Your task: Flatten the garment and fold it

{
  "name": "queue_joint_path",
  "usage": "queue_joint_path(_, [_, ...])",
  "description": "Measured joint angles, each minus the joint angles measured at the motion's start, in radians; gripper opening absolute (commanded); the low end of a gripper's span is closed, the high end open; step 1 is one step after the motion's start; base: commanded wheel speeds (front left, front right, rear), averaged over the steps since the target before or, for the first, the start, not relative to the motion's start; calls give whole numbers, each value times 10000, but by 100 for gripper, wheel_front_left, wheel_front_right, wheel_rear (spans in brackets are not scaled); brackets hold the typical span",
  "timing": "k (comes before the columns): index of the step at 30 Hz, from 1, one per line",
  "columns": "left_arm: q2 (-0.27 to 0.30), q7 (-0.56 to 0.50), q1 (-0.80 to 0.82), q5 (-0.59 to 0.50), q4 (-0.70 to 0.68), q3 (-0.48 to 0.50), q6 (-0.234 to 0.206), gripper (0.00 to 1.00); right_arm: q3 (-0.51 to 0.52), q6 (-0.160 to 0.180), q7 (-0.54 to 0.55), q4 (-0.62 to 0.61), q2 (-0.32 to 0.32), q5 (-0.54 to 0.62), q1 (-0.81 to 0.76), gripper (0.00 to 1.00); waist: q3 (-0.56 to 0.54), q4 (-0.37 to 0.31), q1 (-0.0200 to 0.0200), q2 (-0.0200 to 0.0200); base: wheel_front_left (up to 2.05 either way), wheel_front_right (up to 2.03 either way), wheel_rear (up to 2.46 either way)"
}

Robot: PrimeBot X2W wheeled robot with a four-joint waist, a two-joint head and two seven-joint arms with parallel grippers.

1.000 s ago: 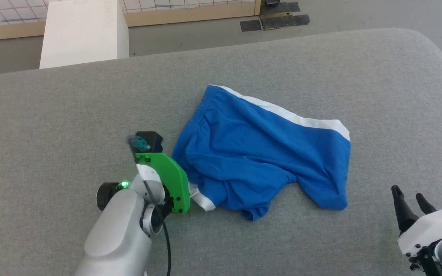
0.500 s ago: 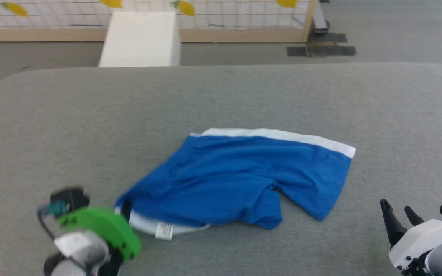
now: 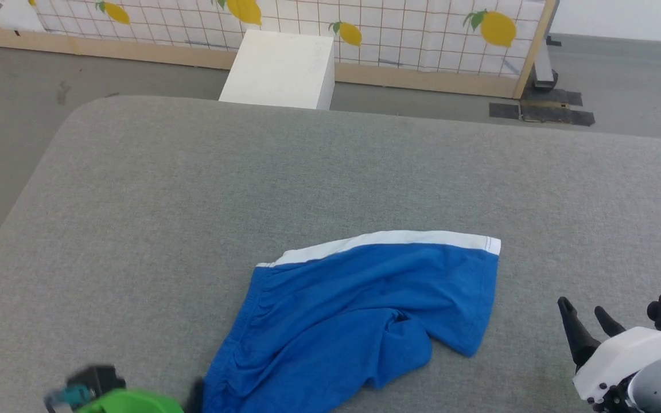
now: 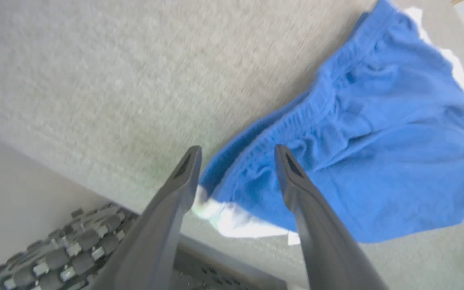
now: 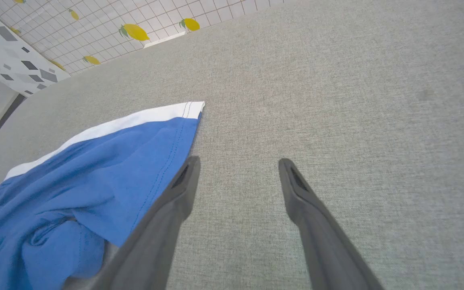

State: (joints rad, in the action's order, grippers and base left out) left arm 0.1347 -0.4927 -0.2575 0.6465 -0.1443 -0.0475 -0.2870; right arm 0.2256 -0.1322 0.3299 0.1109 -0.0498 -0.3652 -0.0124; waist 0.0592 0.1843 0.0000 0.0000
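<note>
The grey padded worktop [image 3: 193, 189] stretches out ahead of both grippers, leaving plenty of room to spread cloth. The garment [image 3: 359, 310] lies on it rumpled and not yet flat, with one leg bunched against the other, so the work looks to be at the flattening stage. It sits between the two grippers. Its gathered waistband [image 4: 328, 104] runs just ahead of the left gripper [image 4: 237, 148], and its leg hem lies just to the left of the right gripper [image 5: 239, 159].

The left gripper has its fingers spread wide, and the waistband corner shows in the gap. Nothing is visibly pinched, and it seems to have just let go of that corner. The right gripper is also spread wide and empty, held over bare worktop, probably ready to take the opposite side so the cloth can be pulled taut.

By count there are one worktop, one garment and two grippers of two fingers each. One white band [image 3: 388, 241] runs along the edge farthest from the grippers, and one white patch [image 4: 236, 219] lies beside the left gripper.
</note>
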Motion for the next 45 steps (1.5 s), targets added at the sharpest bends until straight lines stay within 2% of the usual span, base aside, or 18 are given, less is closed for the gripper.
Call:
queue_joint_path(4, [698,288,1301,-673,-268,19,194,100,61,0,0,-40,0,2,0,100,61,-113,0,0,0,0,0])
queue_joint_path(7, [1175,320,2847,-1151,-142,-347,648,100,69,0,0,-46,-2,2,7,100,181,-315,0,0,0,0,0])
queue_joint_path(13, [1231,-646,5102,-1453,1609,-1722,1570,100,-40,2,0,6,-2,-59,120,100,463,-812,0,0,0,0,0])
queue_joint_path(15, [1185,-880,5594,-1465,2291,-1931,1716,100,-54,0,-2,10,2,-61,198,100,574,-1001,0,0,0,0,0])
queue_joint_path(20, [1248,-1735,6245,-1801,3983,-2238,1572,100,-65,0,-4,6,-2,-56,339,100,883,-1500,0,0,0,0,0])
queue_joint_path(28, [1264,-2113,6335,-1812,4934,-2261,1275,100,36,0,-15,-2,-4,-44,344,100,1377,-1920,1,0,0,0,0])
queue_joint_path(29, [1241,-2109,6339,-1779,4941,-2251,1275,74,31,0,-15,0,-4,-44,344,100,1417,-1933,1,0,0,0,0])
queue_joint_path(30, [1220,-2050,6344,-1758,4932,-2242,1277,0,15,0,-17,2,-6,-44,349,100,1445,-1926,1,0,0,0,0])
queue_joint_path(35, [1022,-1174,6371,-1432,5005,-2038,1557,0,-159,0,-12,-17,-6,-44,487,100,1485,-1756,1,0,0,0,0])
queue_joint_path(39, [593,-33,6162,-1057,4677,-1607,1572,0,-389,0,316,-288,-2,92,965,100,1484,-1625,1,0,0,0,0])
queue_joint_path(45, [391,648,5265,-909,3655,-1407,1450,0,-1018,0,1856,-265,-12,1174,2923,100,1566,-1573,0,0,0,0,0])
